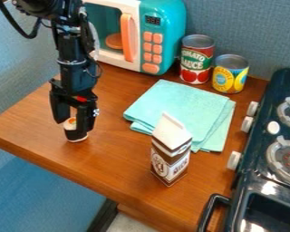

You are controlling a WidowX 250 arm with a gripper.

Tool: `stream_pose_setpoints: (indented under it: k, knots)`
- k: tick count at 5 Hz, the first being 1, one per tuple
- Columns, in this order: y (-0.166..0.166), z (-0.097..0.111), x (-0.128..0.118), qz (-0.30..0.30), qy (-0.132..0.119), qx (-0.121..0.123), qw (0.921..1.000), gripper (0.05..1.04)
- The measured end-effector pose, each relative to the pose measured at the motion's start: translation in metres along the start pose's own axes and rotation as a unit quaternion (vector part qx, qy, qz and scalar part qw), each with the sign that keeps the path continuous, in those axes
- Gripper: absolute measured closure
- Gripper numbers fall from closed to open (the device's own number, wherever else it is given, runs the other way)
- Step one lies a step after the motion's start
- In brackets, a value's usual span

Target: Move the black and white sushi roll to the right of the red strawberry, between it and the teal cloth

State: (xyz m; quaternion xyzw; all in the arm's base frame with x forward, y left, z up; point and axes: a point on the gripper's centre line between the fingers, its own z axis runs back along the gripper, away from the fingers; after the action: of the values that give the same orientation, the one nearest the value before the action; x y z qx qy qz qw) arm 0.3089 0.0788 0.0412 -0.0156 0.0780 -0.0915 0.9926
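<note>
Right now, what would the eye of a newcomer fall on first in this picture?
Probably the turquoise toy microwave with orange buttons, at the back. Next, the black gripper at the left, right at a small object, and the pale turquoise cloth in the middle, behind the milk carton.

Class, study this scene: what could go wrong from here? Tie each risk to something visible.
The small object sits at the gripper, near the table edge; a bump or poor hold might send it over. The milk carton is tall and narrow, so a low sideways sweep of the arm could tip it. The folded cloth lies close beside the carton; if snagged and dragged, it might knock the carton over.
</note>
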Motion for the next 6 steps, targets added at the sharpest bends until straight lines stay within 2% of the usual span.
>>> stream_pose_setpoints:
  k: [1,3,4,5,6]
  knots:
    - [0.001,-0.005,0.003,0.009,0.005,-0.004,0.9999,0.133]
    - [0.005,-0.010,0.001,0.034,0.022,0.007,0.9992,0.461]
    - [0.003,-0.004,0.001,0.034,0.014,-0.001,0.9993,0.494]
    - [0.000,0.049,0.013,0.042,-0.049,-0.024,0.9976,0.494]
    - [0.013,0.115,0.049,0.052,-0.113,-0.036,0.9915,0.494]
